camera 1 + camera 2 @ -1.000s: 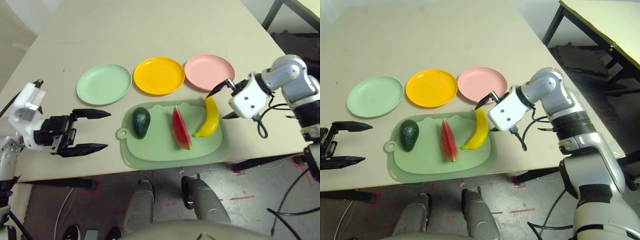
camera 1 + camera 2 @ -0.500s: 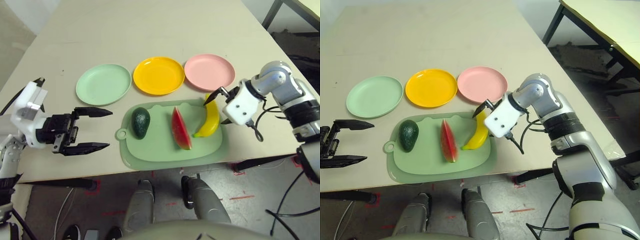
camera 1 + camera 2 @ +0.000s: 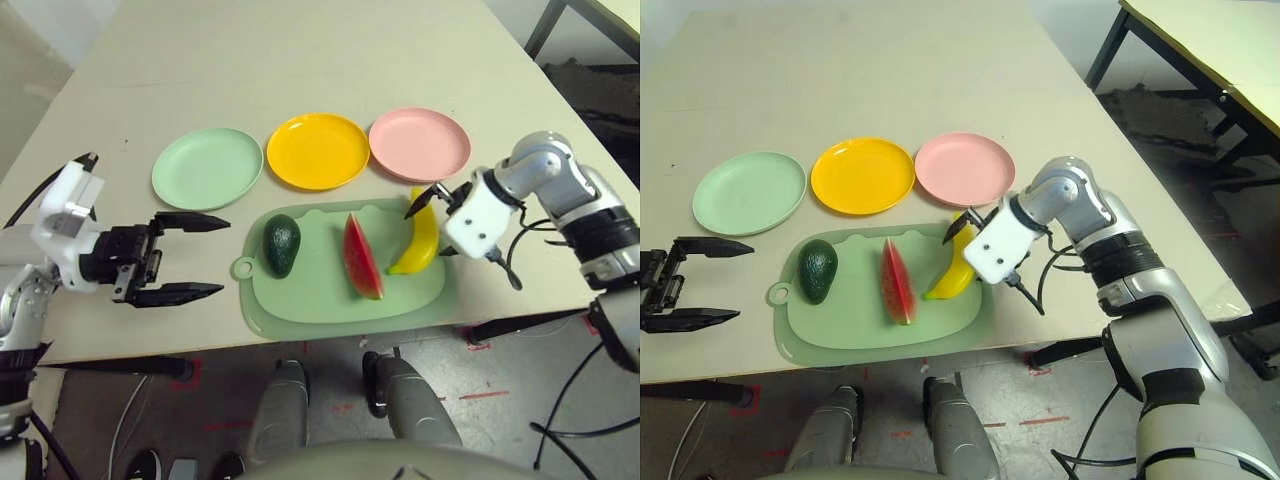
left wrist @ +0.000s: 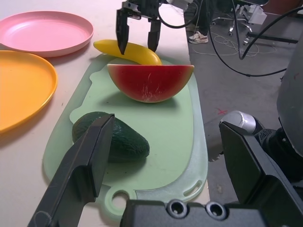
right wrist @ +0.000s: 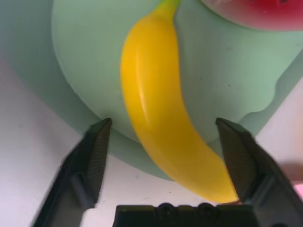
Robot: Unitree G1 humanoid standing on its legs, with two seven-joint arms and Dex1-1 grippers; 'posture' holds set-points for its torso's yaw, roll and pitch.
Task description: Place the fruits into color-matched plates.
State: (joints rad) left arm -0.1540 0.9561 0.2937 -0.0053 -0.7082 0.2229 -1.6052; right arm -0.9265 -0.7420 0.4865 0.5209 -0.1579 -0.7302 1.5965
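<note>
A beige counter (image 3: 300, 60) holds 3 plates beyond a green board (image 3: 330, 290). The right pincer (image 5: 163, 142), spread wide, straddles the banana (image 3: 418, 238) lying on the board; it likely must clench next, then carry it to the yellow plate (image 3: 318, 150). The left pincer (image 3: 190, 258) hangs released.

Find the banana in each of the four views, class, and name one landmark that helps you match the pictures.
Left eye view: banana on the right end of the cutting board.
Right eye view: banana at the board's right end, beside the watermelon.
Left wrist view: banana beyond the watermelon, under the right gripper.
Right wrist view: banana between the open fingers.
Shared landmark: the green cutting board.
</note>
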